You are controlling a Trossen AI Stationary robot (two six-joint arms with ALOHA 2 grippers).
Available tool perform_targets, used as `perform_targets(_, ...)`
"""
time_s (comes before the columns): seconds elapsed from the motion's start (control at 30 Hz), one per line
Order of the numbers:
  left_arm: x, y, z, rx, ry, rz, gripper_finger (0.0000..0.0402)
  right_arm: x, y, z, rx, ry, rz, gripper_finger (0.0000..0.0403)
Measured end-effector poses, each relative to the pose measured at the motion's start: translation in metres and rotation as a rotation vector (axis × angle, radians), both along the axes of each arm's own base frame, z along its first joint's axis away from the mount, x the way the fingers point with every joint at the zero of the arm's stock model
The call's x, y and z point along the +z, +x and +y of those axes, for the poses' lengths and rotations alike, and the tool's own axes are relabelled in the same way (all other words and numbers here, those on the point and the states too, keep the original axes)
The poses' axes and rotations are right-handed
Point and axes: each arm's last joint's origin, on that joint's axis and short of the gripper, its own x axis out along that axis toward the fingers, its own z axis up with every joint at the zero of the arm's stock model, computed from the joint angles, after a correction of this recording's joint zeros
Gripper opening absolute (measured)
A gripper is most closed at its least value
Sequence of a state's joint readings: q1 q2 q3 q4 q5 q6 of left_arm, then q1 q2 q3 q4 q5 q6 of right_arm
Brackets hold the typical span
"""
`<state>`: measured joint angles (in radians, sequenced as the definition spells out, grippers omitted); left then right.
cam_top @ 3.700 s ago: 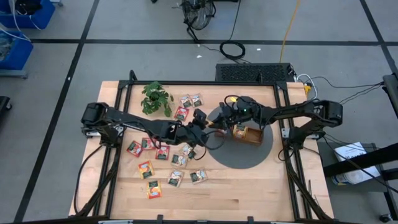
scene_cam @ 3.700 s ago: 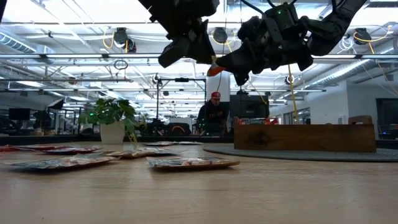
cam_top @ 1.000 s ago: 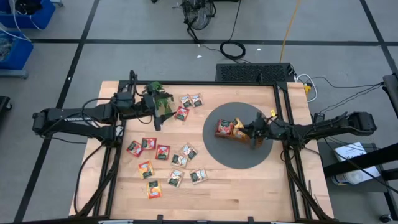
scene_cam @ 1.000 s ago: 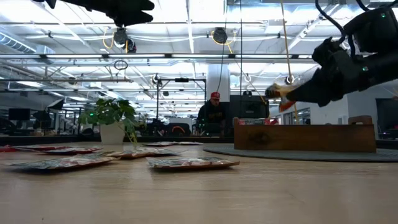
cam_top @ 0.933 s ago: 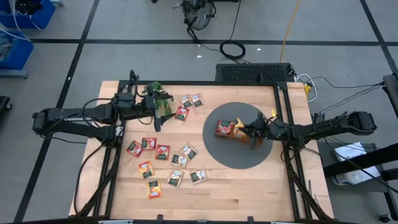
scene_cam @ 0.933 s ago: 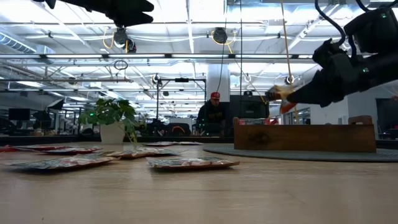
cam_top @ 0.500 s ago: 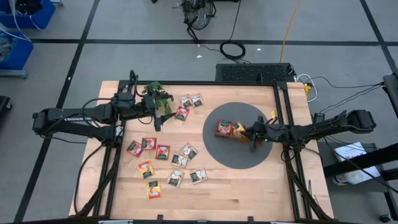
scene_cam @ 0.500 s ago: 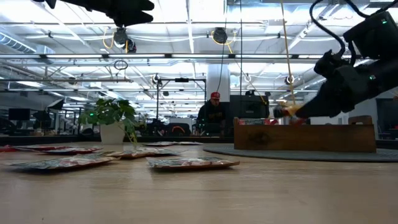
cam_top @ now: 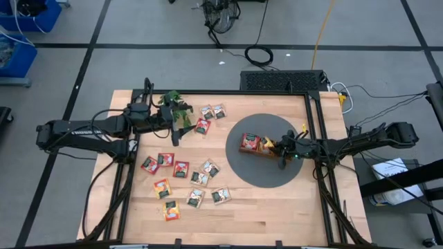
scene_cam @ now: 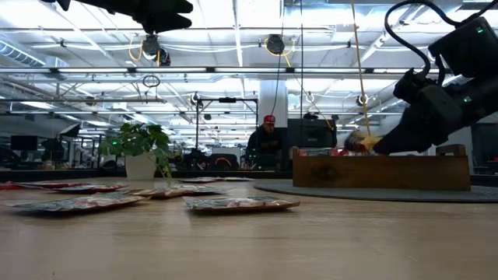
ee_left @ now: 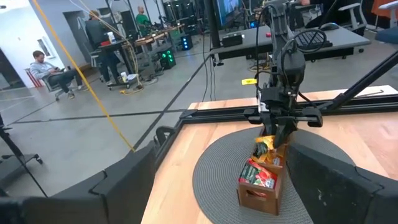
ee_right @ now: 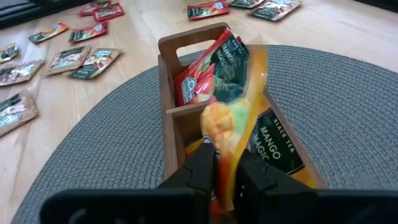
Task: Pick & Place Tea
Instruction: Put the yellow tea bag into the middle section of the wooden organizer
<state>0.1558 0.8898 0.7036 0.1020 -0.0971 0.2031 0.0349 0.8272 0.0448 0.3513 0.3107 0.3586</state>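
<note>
The right gripper (ee_right: 225, 167) reaches low from the right, fingers pinched close, while the left gripper (cam_top: 181, 124) hangs wide open far left.

Wooden table (cam_top: 270, 207) w/ round grey mat (cam_top: 242, 169) right of centre; brown wooden tray (ee_right: 177, 118) sits on the mat. Small leafy plant (cam_top: 173, 107) at far-left corner. Person in red cap (scene_cam: 268, 140) visible in the workshop bkgd beyond the table.

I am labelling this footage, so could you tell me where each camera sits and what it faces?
High: overhead, straight down; both arms, wooden tray.
Low: table height, level toward the room; right gripper over the tray.
Left wrist: on the left arm by the plant, facing the tray.
Right wrist: on the right arm; orange-yellow sachet between its fingers.
All four show the tray.
</note>
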Motion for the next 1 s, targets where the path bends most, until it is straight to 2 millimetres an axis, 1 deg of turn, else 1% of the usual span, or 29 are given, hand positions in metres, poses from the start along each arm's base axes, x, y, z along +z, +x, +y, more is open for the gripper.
perform_targets(0.3,0.000,0.000,0.000,0.000,-0.003,-0.001,0.0351,0.000,0.000,0.000,-0.021,0.042,-0.015,0.0130)
perform_targets(0.47,0.000,0.000,0.000,0.000,-0.003,0.000,0.0351,0.004,0.002,0.000,-0.020,0.036,-0.058,0.0169)
perform_targets(0.6,0.000,0.000,0.000,0.000,-0.002,0.000,0.0351,0.012,0.005,0.000,-0.002,-0.003,-0.130,0.0180)
perform_targets(1.0,0.000,0.000,0.000,0.001,-0.002,0.000,0.0351,0.022,0.008,0.000,0.034,-0.091,-0.214,0.0174)
